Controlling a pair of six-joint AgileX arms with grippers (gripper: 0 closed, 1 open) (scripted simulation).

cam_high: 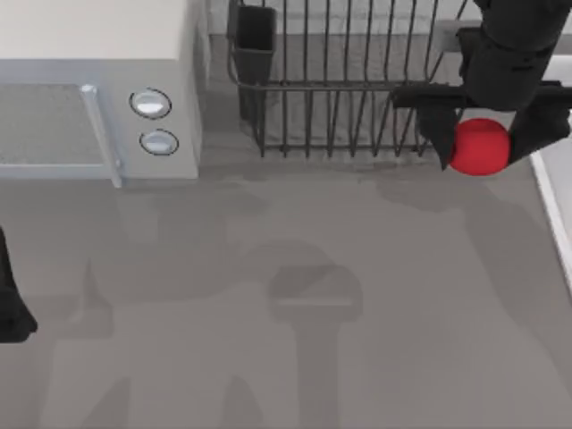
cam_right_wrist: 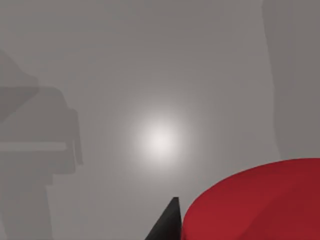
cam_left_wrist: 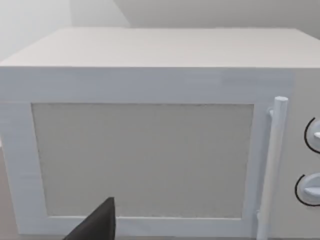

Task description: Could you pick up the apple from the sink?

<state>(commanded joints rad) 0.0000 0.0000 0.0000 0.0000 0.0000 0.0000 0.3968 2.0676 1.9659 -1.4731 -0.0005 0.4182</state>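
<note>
The apple (cam_high: 478, 145), a smooth bright red ball, hangs at the top view's upper right, in front of the dish rack. My right gripper (cam_high: 483, 147) is shut on it, with a black finger on either side. In the right wrist view the apple (cam_right_wrist: 260, 200) bulges in close beside one black fingertip (cam_right_wrist: 167, 225), with grey counter far below. The sink shows as a pale raised rim (cam_high: 552, 210) along the right edge, just right of the apple. My left arm (cam_high: 11, 308) is parked at the left edge.
A white microwave (cam_high: 98, 98) with two round knobs stands at the back left; the left wrist view faces its door (cam_left_wrist: 145, 150) past one dark fingertip (cam_left_wrist: 97, 224). A dark wire dish rack (cam_high: 340, 80) stands at the back centre. Open grey counter (cam_high: 295, 295) lies in front.
</note>
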